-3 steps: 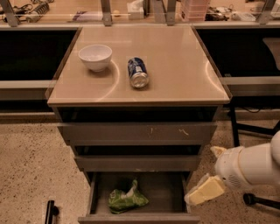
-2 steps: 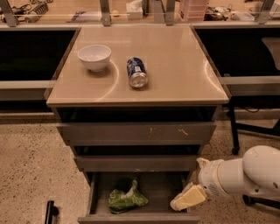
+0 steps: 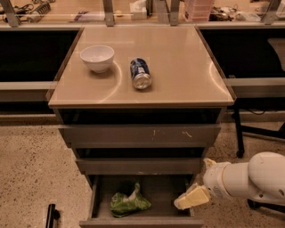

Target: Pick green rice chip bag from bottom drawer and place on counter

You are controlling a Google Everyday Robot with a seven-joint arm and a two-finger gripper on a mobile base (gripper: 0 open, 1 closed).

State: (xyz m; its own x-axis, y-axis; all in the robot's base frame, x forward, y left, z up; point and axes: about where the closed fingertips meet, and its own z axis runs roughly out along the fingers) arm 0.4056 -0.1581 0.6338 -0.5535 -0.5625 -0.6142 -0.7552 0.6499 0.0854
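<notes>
Holding the gripper [image 3: 191,198] over the right side of the open bottom drawer [image 3: 138,221], apart from the green chip bag [image 3: 129,205] lying inside on the left. Not showing the gripper as spread or pressed together, so cannot tell. Likely needing to go left and down onto the bag next

Speckled beige floor [image 3: 31,169] (terrazzo-like); dark shelving [image 3: 26,53] both sides; cluttered bench [image 3: 89,13] behind; warm light.

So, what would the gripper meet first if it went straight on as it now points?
Probably the drawer floor, short of the green rice chip bag: the gripper, at the open bottom drawer's right side, points mostly down, though depth is unclear.
</notes>
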